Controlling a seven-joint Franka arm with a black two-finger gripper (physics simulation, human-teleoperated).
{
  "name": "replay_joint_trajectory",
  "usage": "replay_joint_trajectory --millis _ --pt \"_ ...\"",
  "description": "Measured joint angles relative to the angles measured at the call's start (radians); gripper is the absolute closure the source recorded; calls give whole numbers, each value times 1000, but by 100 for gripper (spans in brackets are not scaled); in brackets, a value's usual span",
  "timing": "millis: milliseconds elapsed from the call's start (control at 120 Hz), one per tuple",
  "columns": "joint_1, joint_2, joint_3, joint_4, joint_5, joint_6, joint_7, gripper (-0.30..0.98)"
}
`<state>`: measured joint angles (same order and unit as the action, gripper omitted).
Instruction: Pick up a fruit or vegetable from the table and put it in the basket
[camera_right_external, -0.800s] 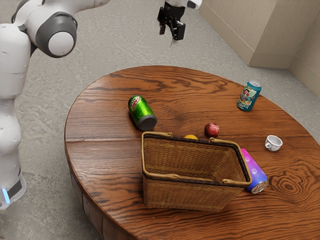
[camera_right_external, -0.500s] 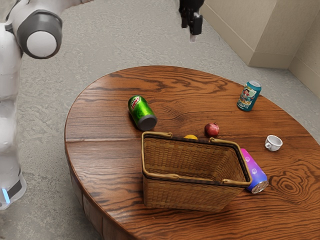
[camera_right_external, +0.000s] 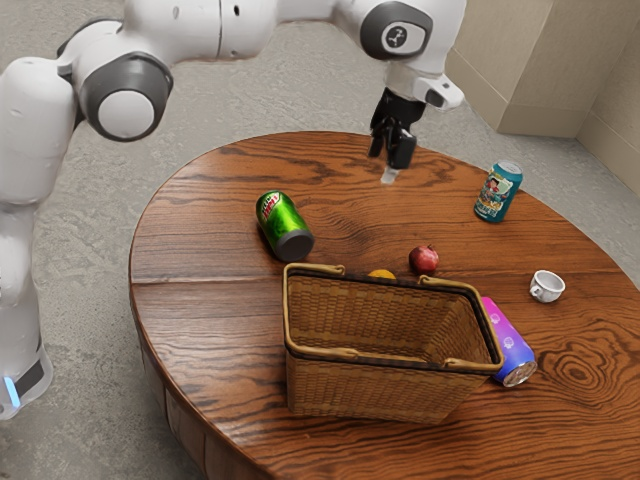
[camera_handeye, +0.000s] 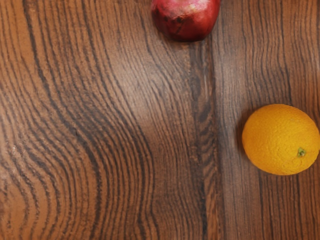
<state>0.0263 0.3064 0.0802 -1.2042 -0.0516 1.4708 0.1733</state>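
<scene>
From where I'm standing, the tool (camera_right_external: 389, 176) is up over the far part of the table (camera_right_external: 215, 315), and I can't tell whether it's open or closed, though I see nothing hanging from it. Both candidates are lower than the tool and over toward my side: the red fruit (camera_right_external: 424, 261), and the orange (camera_handeye: 280, 140) tucked just behind the basket (camera_right_external: 350, 388). The basket is past them from the tool, upright. I'd call this the approach, with nothing picked yet. The red fruit looks the easier one, having more room from the wicker; going for the orange, I'd watch that the tool doesn't knock the rim on its way down. Either way, I'd bring the tool across first, centre it over the fruit, then drop straight with the grip spread wide, closing around the widest part, since something that round could roll off a lopsided pinch. The green can (camera_right_external: 284, 226), off to the exterior view's left of the tool, seems well clear of that path.
</scene>
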Motion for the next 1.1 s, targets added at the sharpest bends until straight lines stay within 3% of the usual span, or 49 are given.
replay_joint_trajectory --millis 208,417,1100 --pt "-58 7 -19 -91 73 253 44 0" --pt "-44 104 -32 -109 27 438 93 0" --pt "-7 223 -66 -114 -37 537 160 0"
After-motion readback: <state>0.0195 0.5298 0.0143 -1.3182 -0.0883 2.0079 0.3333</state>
